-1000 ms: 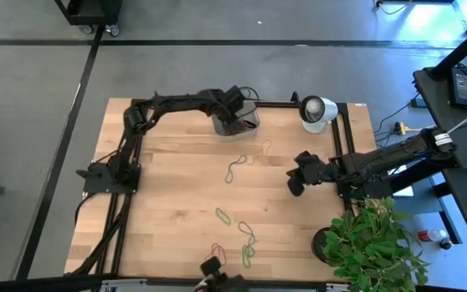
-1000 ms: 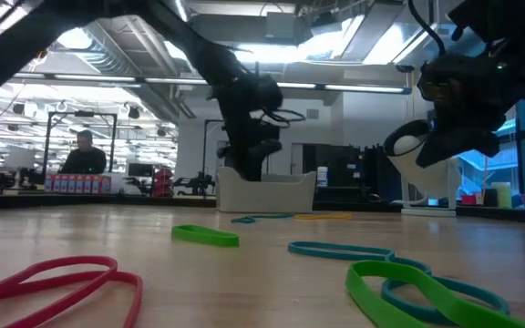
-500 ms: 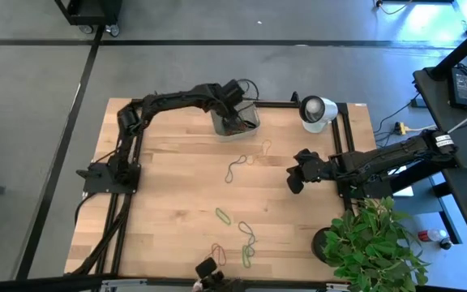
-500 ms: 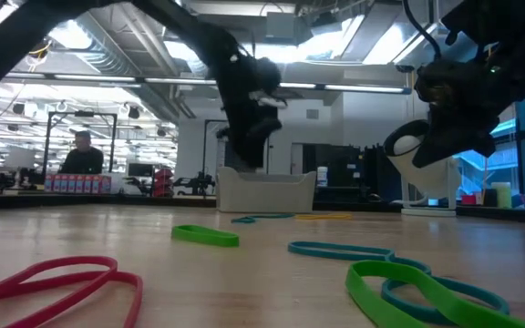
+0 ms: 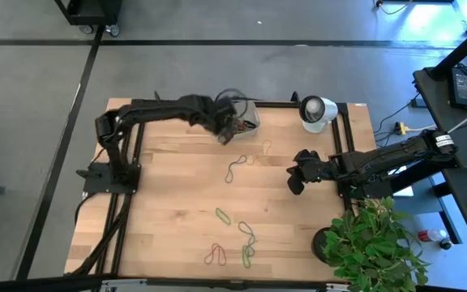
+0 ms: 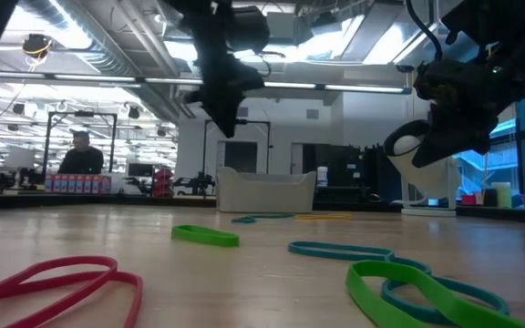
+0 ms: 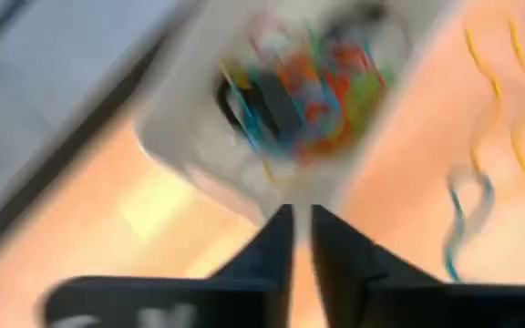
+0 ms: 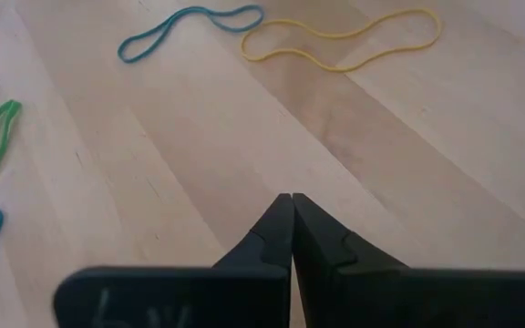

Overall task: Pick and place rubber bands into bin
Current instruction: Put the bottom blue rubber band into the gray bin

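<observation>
The bin stands at the table's far edge and holds a heap of coloured rubber bands. My left gripper hovers just off the bin's near-left corner, raised above it, its fingers a narrow gap apart and empty. Loose bands lie flat on the wood: a teal one, a yellow one, a green one, a teal and green pair, a red one. My right gripper waits shut at the right, above the wood.
A white round object with a dark face stands at the far right corner. A potted plant overhangs the near right corner. Bare wood lies on the table's left half. A person sits far behind the table.
My left gripper has drawn back from above the bin toward the table's near-left and risen, its arm swinging out toward the left edge. The bands on the table lie as before.
</observation>
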Motion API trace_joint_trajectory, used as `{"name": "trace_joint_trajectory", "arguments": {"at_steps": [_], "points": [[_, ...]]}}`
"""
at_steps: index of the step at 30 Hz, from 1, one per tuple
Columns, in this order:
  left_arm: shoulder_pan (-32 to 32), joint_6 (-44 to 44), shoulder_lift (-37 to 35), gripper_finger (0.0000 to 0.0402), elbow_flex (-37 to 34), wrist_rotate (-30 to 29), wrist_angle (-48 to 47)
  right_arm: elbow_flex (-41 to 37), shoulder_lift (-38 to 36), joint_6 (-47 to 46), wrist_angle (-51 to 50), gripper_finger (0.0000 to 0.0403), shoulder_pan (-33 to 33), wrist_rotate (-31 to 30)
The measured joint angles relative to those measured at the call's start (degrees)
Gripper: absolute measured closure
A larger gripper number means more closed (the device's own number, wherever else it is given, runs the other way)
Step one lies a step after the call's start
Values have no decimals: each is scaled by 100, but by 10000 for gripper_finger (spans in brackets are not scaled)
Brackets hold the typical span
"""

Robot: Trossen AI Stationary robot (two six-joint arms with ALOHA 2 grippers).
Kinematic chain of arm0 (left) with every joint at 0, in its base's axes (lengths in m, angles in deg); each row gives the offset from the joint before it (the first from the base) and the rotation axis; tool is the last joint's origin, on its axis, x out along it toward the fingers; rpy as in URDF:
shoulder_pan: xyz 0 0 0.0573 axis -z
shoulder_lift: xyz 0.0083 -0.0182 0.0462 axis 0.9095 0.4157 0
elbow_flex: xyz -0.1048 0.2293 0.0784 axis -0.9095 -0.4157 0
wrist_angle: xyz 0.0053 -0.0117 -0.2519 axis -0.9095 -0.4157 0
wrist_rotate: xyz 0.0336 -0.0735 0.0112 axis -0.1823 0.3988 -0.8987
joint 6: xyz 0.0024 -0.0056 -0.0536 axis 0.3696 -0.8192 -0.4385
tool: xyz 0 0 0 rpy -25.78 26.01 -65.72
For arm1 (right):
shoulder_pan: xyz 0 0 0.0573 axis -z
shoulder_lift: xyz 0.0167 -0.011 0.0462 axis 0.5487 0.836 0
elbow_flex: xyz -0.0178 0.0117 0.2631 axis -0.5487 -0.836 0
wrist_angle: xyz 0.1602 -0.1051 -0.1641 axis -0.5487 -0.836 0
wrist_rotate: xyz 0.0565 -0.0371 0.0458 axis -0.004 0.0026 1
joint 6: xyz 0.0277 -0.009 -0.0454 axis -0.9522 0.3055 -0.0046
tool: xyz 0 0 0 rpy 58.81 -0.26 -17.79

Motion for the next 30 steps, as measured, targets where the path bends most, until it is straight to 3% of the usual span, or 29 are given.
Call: {"name": "trace_joint_trajectory", "arguments": {"at_steps": [5,10,17,21,26,30], "points": [[721,-959,-671,399,-1270,112,-10,0,0,5,13,395,0,0],[1768,-2114,-1811,400,-3117,243,1125,0,0,447,127,396,0,122],[3474,-3128,-3520,400,-5177,-554,2598,383,203,885,602,401,-2,262],[4213,-3069,-4344,400,-5980,-1154,2989,1247,1008,1163,473,401,12,260],[4592,-2604,-5203,400,-6681,-1122,3618,2758,2570,1018,-184,402,17,272],[4628,-1746,-5717,400,-7025,-1061,4149,4104,3771,744,-1195,402,-98,544]]}}
